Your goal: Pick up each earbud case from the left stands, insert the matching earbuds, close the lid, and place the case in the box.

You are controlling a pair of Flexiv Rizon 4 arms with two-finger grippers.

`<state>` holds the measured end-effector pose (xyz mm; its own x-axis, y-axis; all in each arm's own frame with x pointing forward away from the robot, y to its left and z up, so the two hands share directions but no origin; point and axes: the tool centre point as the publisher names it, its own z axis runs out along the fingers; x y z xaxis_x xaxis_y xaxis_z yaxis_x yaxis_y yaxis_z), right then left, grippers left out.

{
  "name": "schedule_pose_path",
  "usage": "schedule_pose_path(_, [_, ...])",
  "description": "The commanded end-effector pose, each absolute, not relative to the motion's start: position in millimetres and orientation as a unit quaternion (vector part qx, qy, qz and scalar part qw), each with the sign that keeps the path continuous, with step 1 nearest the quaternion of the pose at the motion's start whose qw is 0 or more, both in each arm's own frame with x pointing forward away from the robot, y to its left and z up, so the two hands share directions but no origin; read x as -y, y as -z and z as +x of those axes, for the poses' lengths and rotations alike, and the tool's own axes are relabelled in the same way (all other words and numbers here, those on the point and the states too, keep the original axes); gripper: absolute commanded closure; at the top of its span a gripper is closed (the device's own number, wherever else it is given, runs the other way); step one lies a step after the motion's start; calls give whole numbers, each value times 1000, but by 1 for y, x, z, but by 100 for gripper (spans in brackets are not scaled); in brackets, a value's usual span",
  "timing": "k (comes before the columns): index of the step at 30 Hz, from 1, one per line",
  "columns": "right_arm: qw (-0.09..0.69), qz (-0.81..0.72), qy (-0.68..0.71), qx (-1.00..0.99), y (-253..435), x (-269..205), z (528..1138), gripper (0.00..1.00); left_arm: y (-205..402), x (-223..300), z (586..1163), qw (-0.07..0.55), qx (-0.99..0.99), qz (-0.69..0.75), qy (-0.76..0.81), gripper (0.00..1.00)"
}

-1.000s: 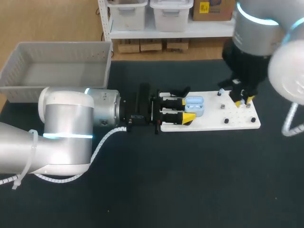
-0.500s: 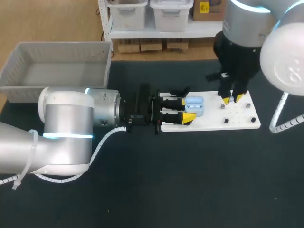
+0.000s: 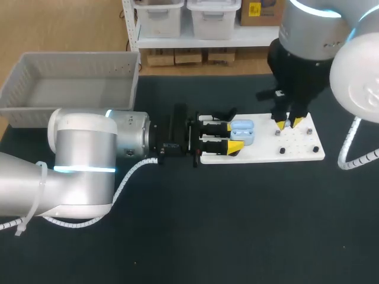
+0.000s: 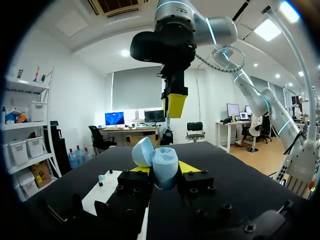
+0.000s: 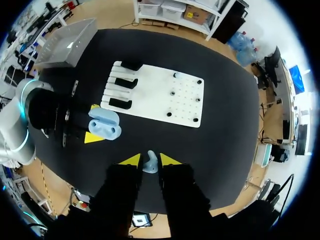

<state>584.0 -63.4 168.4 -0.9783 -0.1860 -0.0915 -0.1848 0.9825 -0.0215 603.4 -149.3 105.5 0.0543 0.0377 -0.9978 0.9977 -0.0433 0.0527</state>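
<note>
A light blue earbud case (image 3: pixel 243 131) with its lid open sits between the yellow tips of my left gripper (image 3: pixel 233 136), which is shut on it over the left end of the white board (image 3: pixel 266 151). In the left wrist view the case (image 4: pixel 164 166) stands upright with its lid (image 4: pixel 143 151) tipped back, and the left gripper (image 4: pixel 165 171) clamps it from both sides. My right gripper (image 3: pixel 288 123) hangs above the board, to the right of the case. The right wrist view shows it (image 5: pixel 150 159) shut on a small pale blue earbud (image 5: pixel 150 164).
Black stands (image 5: pixel 126 81) line the board's left edge. Small pegs (image 3: pixel 282 150) dot the board's right half. A grey basket (image 3: pixel 71 89) stands at the table's back left. The left arm's thick body (image 3: pixel 89 160) lies across the left of the table.
My right gripper has shifted left over the board, closer to the case, still holding the earbud. The left arm and the case have stayed put.
</note>
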Motion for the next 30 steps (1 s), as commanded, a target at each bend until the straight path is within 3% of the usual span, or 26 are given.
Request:
schedule_pose_path(1, [49,-55,29,-997,-168,55,584,100,-104,150,602,496,-485,532,486,100])
schedule_pose_path(14, [18,111,50,-992,-173,30,582,100,-104,150,602,496,-485,532,486,100])
schedule_pose_path(30, [0,136,26,-990,-178,11,578,100,-104,150,602,496,-485,532,486,100])
